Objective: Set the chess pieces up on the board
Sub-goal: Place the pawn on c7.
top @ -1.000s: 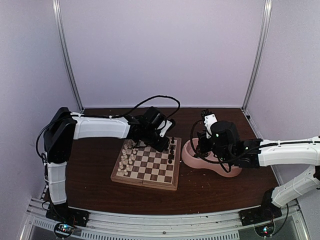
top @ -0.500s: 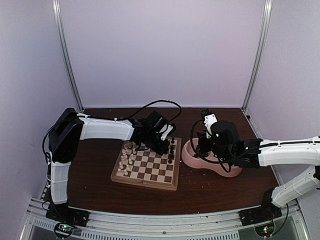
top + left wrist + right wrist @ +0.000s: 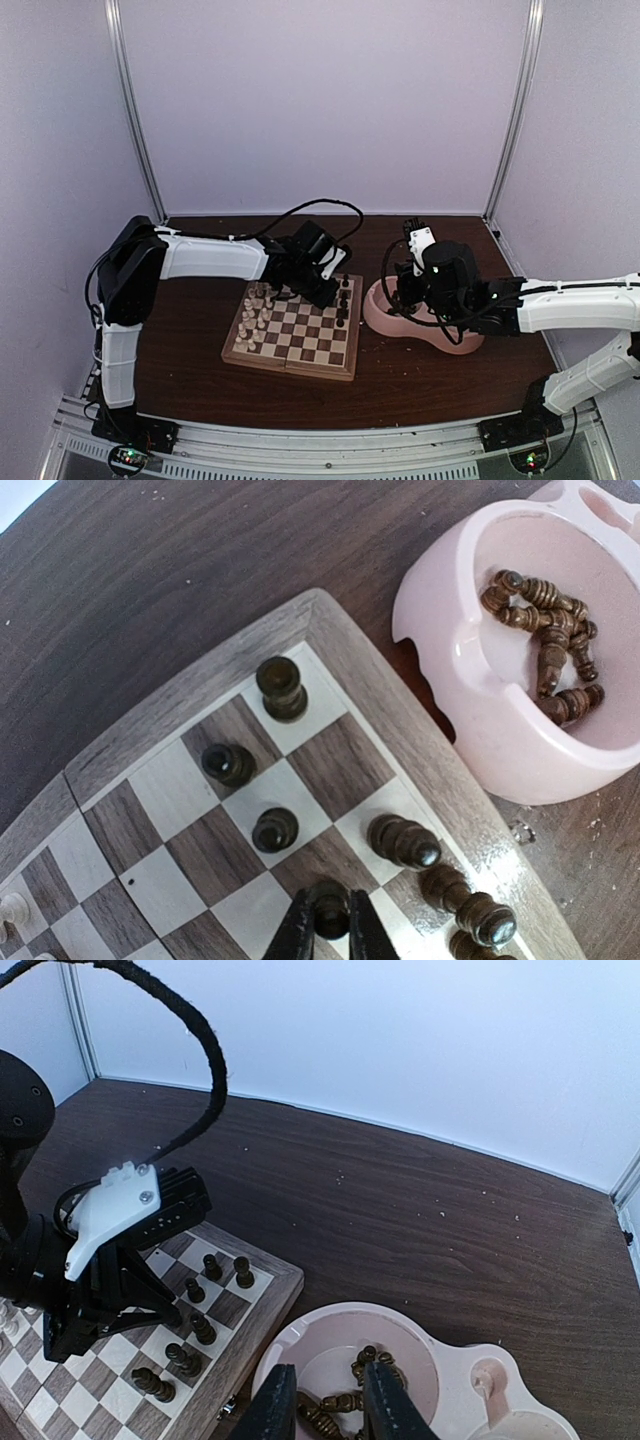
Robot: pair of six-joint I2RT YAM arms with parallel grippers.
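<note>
The board (image 3: 290, 368) lies mid-table, with cream chess pieces (image 3: 255, 315) on its left ranks and dark ones (image 3: 344, 298) along its right edge. My left gripper (image 3: 330, 925) is shut on a dark pawn (image 3: 331, 905), low over a square near that right edge. Other dark pieces stand close by: a rook (image 3: 282, 685) in the corner, two pawns (image 3: 228, 763) (image 3: 275, 830) and a taller piece (image 3: 403, 842). My right gripper (image 3: 330, 1400) hangs open above the pink bowl (image 3: 330, 1315). Several dark pieces (image 3: 372, 1360) lie loose in the bowl under its fingers.
The pink double bowl (image 3: 375, 310) sits just right of the board, almost touching its rim (image 3: 200, 685). A black cable (image 3: 320, 205) loops up behind the left arm. Bare dark wood table (image 3: 180, 330) lies left of, behind and in front of the board.
The left arm has shifted slightly to the right over the board, still holding the pawn. The right arm has not moved.
</note>
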